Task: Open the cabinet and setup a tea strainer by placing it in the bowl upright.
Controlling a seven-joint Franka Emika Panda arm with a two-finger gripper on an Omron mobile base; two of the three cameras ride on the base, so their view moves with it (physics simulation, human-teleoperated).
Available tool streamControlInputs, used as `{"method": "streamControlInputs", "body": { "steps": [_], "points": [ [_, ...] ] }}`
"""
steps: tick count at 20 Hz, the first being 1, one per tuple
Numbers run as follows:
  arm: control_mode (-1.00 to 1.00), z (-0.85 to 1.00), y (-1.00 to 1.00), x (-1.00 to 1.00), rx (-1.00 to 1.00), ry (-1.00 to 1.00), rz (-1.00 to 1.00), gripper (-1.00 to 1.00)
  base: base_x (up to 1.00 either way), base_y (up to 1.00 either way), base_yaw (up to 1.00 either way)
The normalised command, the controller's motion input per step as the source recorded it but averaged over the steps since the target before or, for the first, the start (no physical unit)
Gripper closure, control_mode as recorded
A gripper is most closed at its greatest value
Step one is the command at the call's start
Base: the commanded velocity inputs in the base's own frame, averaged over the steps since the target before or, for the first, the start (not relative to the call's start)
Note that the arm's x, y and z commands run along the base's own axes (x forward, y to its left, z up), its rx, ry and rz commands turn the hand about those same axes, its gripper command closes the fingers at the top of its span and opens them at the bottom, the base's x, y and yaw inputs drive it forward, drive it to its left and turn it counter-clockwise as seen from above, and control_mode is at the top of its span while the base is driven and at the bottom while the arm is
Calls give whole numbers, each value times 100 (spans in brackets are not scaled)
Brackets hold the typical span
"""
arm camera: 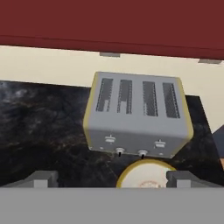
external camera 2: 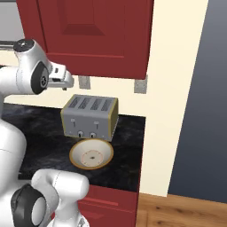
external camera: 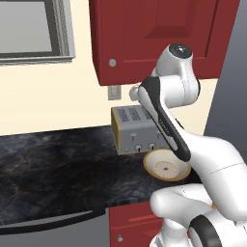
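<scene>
Hand view shows the gripper point(arm camera: 111, 179) spread wide and empty above the four-slot toaster point(arm camera: 138, 116), the bowl point(arm camera: 146, 174) just in front. The cabinet point(external camera: 159, 34) overhead looks shut; reaching for its knob point(external camera: 112, 62) could clip the door's lower edge, I judge. It is dark red, raised-panelled.

Dark marbled counter point(external camera: 58, 169) spans the lower half of the left base view. On it: silver four-slot toaster point(external camera: 135, 129) right of centre against the wall, cream bowl point(external camera: 166, 165) just in front, lower right.
</scene>
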Motion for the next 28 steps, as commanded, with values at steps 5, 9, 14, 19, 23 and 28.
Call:
{"method": "streamControlInputs", "body": {
  "steps": [5,9,14,19,23,28],
  "points": [
    [-100,48,35,-11,0,-2,0,-100,0,0,0],
    [-100,48,36,-7,0,-6,-1,-100,0,0,0],
    [-100,61,38,-1,0,-9,-2,-100,0,0,0],
    [-100,29,32,3,0,-11,0,-100,0,0,0],
    [-100,17,32,8,0,-15,0,-100,0,0,0],
    [-100,5,21,18,0,-7,0,-100,0,0,0]
  ]
}}
